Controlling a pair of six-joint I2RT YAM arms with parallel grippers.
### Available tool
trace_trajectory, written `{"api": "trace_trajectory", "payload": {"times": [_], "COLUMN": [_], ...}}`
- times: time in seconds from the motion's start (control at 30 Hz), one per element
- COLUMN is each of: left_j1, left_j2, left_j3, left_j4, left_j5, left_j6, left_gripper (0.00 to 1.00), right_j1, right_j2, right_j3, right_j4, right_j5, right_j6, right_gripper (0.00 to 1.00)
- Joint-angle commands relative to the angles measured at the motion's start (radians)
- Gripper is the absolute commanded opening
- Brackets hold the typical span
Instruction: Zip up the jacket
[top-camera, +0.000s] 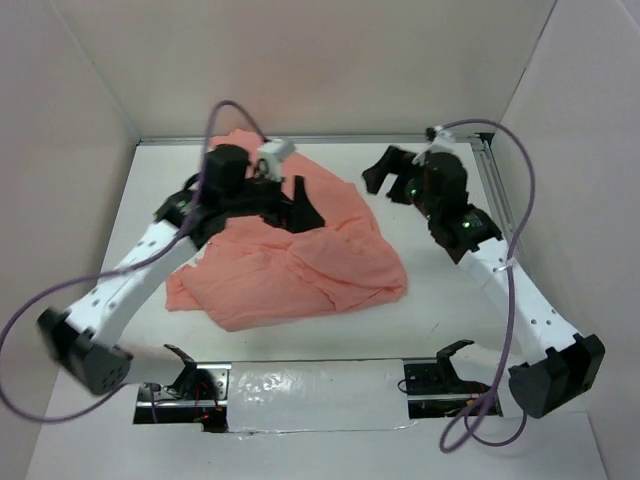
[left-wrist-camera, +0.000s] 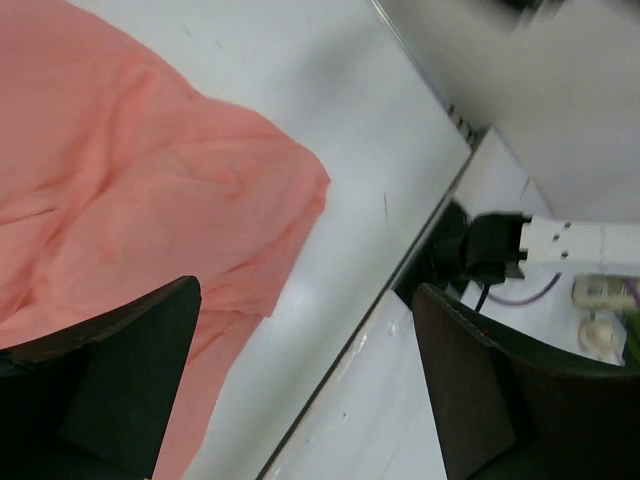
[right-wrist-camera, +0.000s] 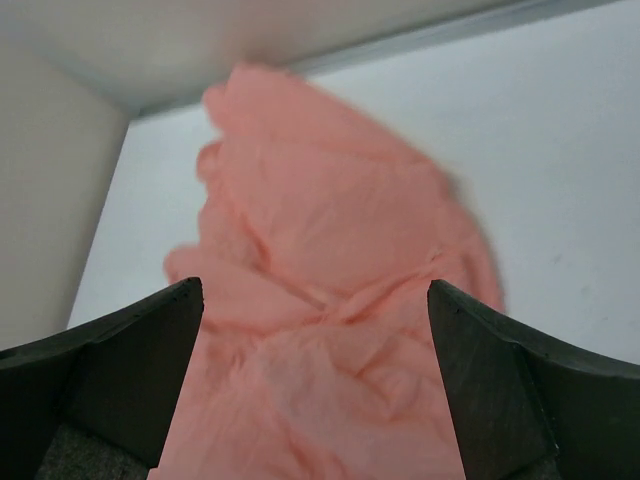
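Note:
The salmon-pink jacket (top-camera: 300, 255) lies crumpled in a heap on the white table, left of centre; no zipper shows. It also shows in the left wrist view (left-wrist-camera: 120, 190) and the right wrist view (right-wrist-camera: 330, 300). My left gripper (top-camera: 298, 205) hangs open and empty over the jacket's far part; its dark fingers (left-wrist-camera: 130, 370) are wide apart. My right gripper (top-camera: 385, 172) is open and empty above the bare table, to the right of the jacket's far edge, facing the jacket; its fingers (right-wrist-camera: 110, 370) are wide apart.
White walls enclose the table on the left, back and right. A metal rail (top-camera: 500, 190) runs along the right wall. The arm bases and a taped strip (top-camera: 310, 390) lie at the near edge. Purple cables (top-camera: 520, 270) loop beside both arms.

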Motion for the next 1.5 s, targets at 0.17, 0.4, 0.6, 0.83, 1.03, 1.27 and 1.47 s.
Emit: {"api": "trace_trajectory", "payload": {"times": [0.17, 0.4, 0.6, 0.83, 1.03, 1.27, 1.47], "left_j1": [0.326, 0.543, 0.558, 0.567, 0.564, 0.563, 0.527], "left_j2": [-0.282, -0.268, -0.249, -0.209, -0.124, 0.033, 0.297], "left_j3": [-0.299, -0.543, -0.563, -0.608, -0.49, -0.321, -0.076], "left_j4": [-0.093, 0.032, 0.059, 0.102, 0.083, 0.075, 0.167], "left_j5": [-0.348, -0.081, -0.073, -0.056, -0.093, -0.126, -0.078], "left_j6": [-0.202, -0.255, -0.243, -0.241, -0.245, -0.186, -0.038], "left_gripper": [0.99, 0.99, 0.99, 0.99, 0.99, 0.99, 0.99], "right_j1": [0.337, 0.412, 0.353, -0.019, -0.215, -0.068, 0.128], "right_j2": [0.147, 0.463, 0.196, -0.288, -0.429, -0.232, -0.17], "right_j3": [-0.174, 0.016, -0.127, -0.397, -0.445, -0.278, -0.249], "right_j4": [-0.052, -0.167, -0.077, -0.408, -0.516, -0.514, -0.433], "right_j5": [-0.02, 0.138, 0.318, 0.538, 0.46, 0.429, 0.232], "right_j6": [-0.109, -0.121, 0.088, 0.638, 0.599, 0.479, 0.265], "right_gripper": [1.0, 0.71, 0.0, 0.06, 0.81, 1.0, 1.0]}}
